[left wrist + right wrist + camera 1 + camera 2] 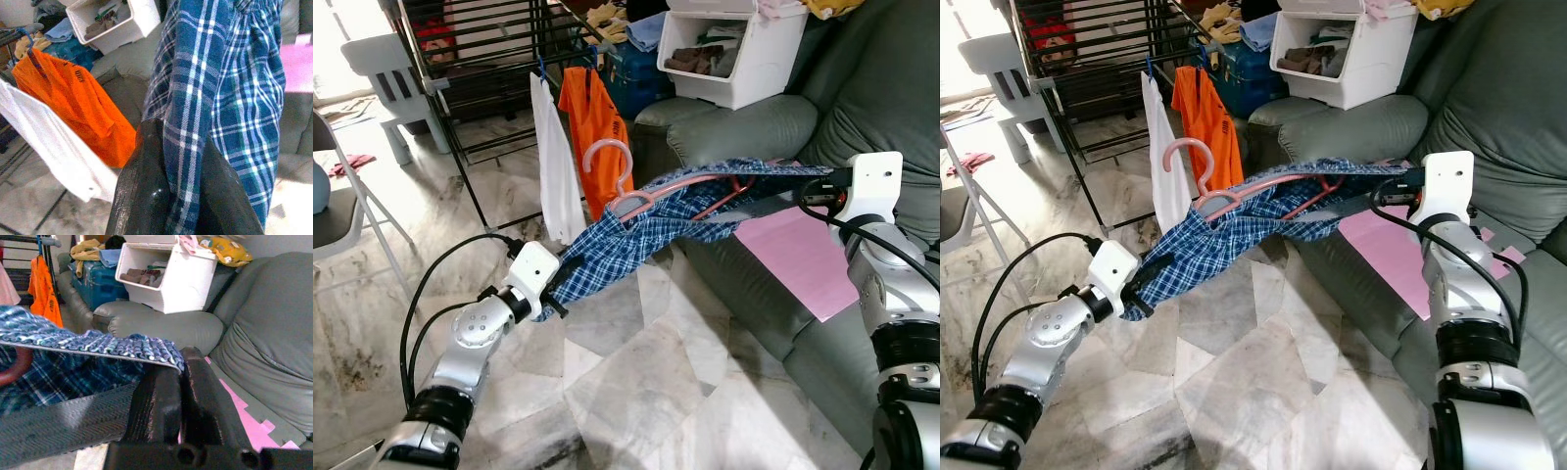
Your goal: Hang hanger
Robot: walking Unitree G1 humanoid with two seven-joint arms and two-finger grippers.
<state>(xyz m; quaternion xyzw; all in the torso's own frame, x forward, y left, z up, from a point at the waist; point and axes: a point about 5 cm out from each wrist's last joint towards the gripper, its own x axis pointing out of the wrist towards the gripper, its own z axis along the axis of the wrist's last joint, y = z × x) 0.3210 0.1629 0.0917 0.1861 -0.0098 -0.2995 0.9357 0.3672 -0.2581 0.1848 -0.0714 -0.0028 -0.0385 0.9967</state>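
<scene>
While both hands, left hand (pixel 554 302) and right hand (pixel 806 186), pinch the plaid shorts (pixel 636 235) shut, the pink hanger (pixel 636 191) could slip out before reaching the rack (pixel 470 88) at 11 o'clock.

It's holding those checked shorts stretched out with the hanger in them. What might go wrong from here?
The pink hanger lies loose inside the plaid shorts, held by neither gripper, so it may slide out. The left gripper pinches only a fold of cloth, the right gripper only the waistband edge; either could slip. The drying rack already carries an orange shirt.

Two silver jointed arms; white wrist housings; black looping cables; left gripper (pixel 186 196) and right gripper (pixel 181 396) fingers black, scuffed
</scene>
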